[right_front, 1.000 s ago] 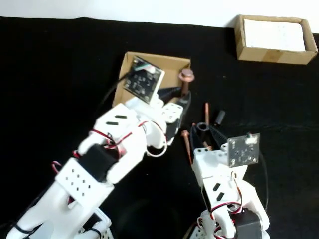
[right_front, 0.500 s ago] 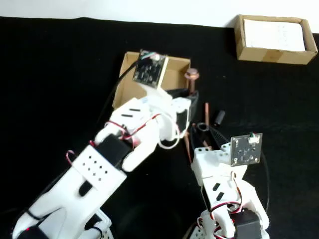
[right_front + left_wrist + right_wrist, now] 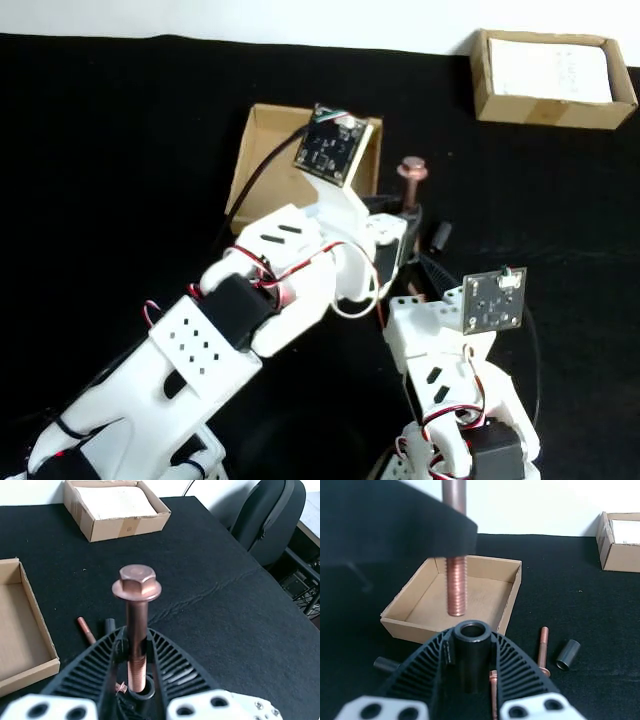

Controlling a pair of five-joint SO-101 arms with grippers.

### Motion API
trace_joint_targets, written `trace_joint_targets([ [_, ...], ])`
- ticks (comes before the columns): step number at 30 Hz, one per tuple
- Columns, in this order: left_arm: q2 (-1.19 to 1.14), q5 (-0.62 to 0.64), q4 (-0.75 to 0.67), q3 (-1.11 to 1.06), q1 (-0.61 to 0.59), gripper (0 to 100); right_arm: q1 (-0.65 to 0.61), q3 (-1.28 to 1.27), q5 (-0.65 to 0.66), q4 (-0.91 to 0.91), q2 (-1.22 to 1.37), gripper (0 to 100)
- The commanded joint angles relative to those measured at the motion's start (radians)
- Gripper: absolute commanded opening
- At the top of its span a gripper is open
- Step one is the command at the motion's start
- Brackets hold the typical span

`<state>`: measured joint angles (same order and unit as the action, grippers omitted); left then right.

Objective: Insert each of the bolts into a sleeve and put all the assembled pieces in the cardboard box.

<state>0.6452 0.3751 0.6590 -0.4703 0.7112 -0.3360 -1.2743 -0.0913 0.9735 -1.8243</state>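
Bolt [image 3: 455, 587] upright above sleeve [image 3: 470, 647] mouth, loose sleeve [image 3: 568, 654] on table [image 3: 580, 600]

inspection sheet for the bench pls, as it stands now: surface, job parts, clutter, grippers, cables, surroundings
Surface: black cloth table, creased in places.
Job's things: cardboard box open, bare floor showing. Bolt held upright, threaded end just above the sleeve, not yet in. Loose bolt and loose sleeve lie on the cloth beside the box.
Clutter: second box with white contents at the far corner.
Grippers: left gripper shut on the bolt; right gripper shut on the sleeve.
Cables: black cable from the left wrist camera crosses over the cardboard box.
Surroundings: office chair beyond the table.
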Motion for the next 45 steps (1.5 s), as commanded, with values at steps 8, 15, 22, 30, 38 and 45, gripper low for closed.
trace_joint_targets([
  [8, 0.001, 0.008, -0.017, -0.001, 0.018, 1, -0.002, 0.013, -0.006, -0.021, -0.008, 0.8],
  [15, -0.042, 0.009, -0.017, -0.005, 0.018, 1, -0.004, 0.015, -0.006, -0.021, -0.008, 0.8],
  [22, -0.074, 0.009, -0.040, -0.007, 0.039, 1, -0.002, 0.015, -0.003, -0.021, -0.008, 0.8],
  [30, -0.070, 0.009, -0.034, -0.005, 0.041, 1, -0.002, 0.015, -0.005, -0.022, -0.008, 0.8],
  [38, -0.068, 0.009, -0.032, -0.001, 0.041, 1, -0.002, 0.007, -0.005, -0.022, -0.007, 0.8],
  [45, -0.016, 0.041, -0.032, -0.002, 0.041, 1, -0.002, 0.005, -0.006, -0.022, -0.005, 0.8],
])
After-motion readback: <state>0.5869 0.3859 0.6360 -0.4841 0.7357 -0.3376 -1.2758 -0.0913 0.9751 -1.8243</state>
